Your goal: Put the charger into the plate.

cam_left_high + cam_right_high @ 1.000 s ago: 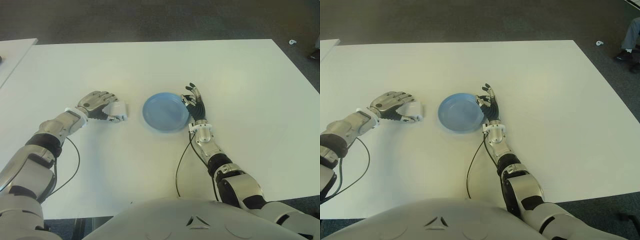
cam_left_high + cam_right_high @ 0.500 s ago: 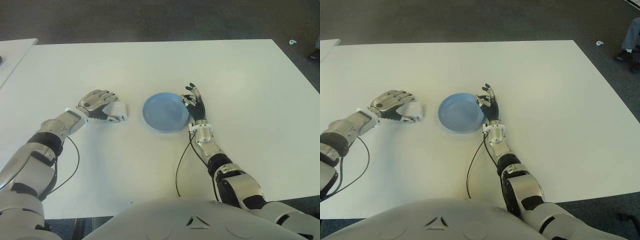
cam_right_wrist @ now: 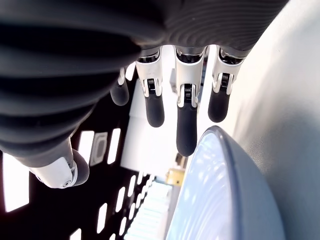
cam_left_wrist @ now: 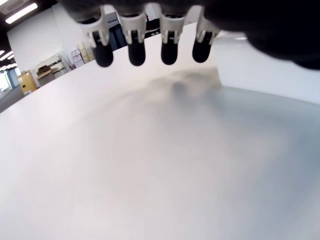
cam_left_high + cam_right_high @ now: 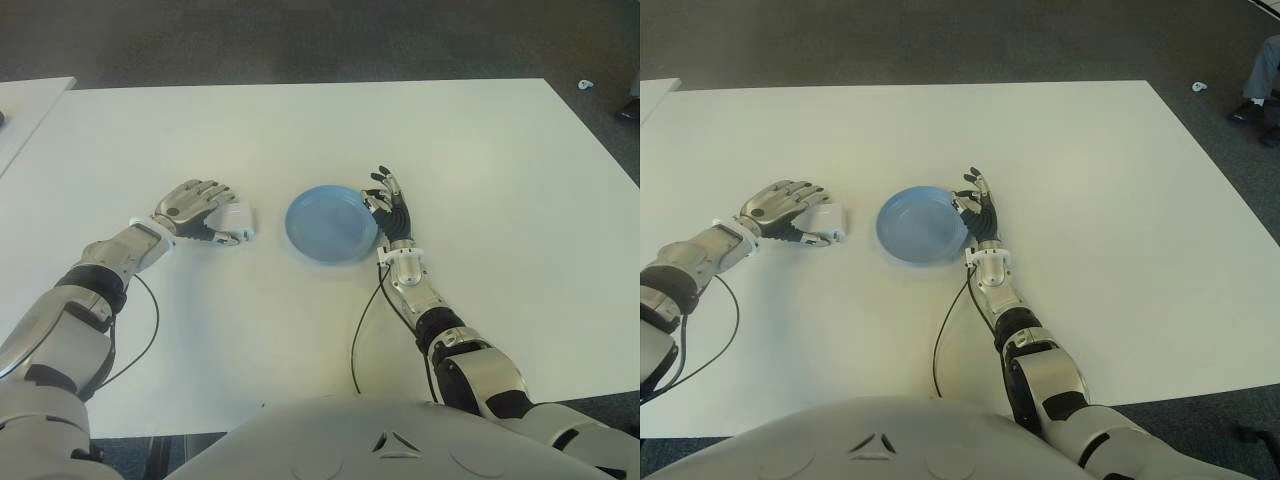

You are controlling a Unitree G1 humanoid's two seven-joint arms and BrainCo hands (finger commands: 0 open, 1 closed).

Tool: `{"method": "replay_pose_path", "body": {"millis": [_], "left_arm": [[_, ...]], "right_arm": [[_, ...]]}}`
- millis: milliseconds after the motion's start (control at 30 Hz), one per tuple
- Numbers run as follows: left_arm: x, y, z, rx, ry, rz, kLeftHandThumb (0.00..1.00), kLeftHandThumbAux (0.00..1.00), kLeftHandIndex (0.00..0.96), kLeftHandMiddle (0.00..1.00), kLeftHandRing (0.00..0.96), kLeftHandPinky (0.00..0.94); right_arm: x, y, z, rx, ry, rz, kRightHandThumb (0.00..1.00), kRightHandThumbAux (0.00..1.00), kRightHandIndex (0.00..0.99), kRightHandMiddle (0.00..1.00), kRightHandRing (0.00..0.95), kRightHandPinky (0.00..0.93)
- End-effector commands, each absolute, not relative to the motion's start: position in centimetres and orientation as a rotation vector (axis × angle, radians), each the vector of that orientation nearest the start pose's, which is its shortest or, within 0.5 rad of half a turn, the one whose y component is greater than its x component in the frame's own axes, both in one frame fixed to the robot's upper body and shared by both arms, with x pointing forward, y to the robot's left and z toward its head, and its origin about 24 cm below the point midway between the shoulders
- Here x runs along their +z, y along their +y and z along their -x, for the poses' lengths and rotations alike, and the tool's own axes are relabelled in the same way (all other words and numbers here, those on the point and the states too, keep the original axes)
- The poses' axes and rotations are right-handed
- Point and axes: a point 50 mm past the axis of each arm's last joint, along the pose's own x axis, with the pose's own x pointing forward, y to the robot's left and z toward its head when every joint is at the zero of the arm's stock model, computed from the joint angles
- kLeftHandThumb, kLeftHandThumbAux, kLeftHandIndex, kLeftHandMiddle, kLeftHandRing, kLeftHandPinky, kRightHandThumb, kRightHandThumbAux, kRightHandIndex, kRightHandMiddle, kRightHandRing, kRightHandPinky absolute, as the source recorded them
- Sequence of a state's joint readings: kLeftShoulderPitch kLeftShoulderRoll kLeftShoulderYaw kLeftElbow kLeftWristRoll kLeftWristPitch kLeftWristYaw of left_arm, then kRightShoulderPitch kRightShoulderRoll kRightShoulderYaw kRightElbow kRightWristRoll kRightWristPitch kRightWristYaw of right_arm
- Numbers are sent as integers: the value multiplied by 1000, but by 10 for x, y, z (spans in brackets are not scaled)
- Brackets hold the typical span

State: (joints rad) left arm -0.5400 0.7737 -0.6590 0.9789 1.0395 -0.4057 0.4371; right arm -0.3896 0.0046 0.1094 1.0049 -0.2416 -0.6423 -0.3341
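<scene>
The white charger (image 5: 241, 218) lies on the white table (image 5: 300, 130), a little left of the blue plate (image 5: 330, 224). My left hand (image 5: 216, 228) covers the charger's left part, fingers stretched out along its far side and thumb along its near side. The left wrist view shows the fingertips (image 4: 136, 50) above a pale blur. My right hand (image 5: 388, 200) stands at the plate's right rim, open with fingers pointing away from me; its wrist view shows the fingers (image 3: 185, 120) beside the plate's rim (image 3: 235, 165). Nothing lies in the plate.
Thin black cables (image 5: 360, 330) hang from my right wrist and left forearm (image 5: 152, 320) across the near table. A second white table (image 5: 25, 105) stands at far left. Dark floor lies beyond the far edge, with a person's shoe (image 5: 1248, 110) at the right.
</scene>
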Motion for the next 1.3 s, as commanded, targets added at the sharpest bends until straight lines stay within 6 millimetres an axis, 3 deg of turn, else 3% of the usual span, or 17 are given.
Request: {"method": "replay_pose_path", "body": {"millis": [33,1133,1200,1233,1300], "left_arm": [[7,277,-294,-572,-57,-1886,323,136,0,0,0,0],[4,281,-294,-622,52,-1753,360,155,0,0,0,0],[4,280,-294,-606,58,-1721,376,181,0,23,17,50],[4,280,-294,-598,62,-1703,440,233,89,198,193,207],[6,279,-296,-576,72,-1660,529,302,225,414,405,412]], "right_arm": [[-67,-115,-248,15,184,274,0,534,0,191,309,208],[-65,-109,-248,12,180,264,0,522,0,205,302,192],[-65,-109,-249,11,180,265,0,523,0,205,298,187],[-65,-109,-249,10,181,265,0,524,0,204,295,180],[-65,-109,-249,9,182,263,0,524,0,203,291,174]]}}
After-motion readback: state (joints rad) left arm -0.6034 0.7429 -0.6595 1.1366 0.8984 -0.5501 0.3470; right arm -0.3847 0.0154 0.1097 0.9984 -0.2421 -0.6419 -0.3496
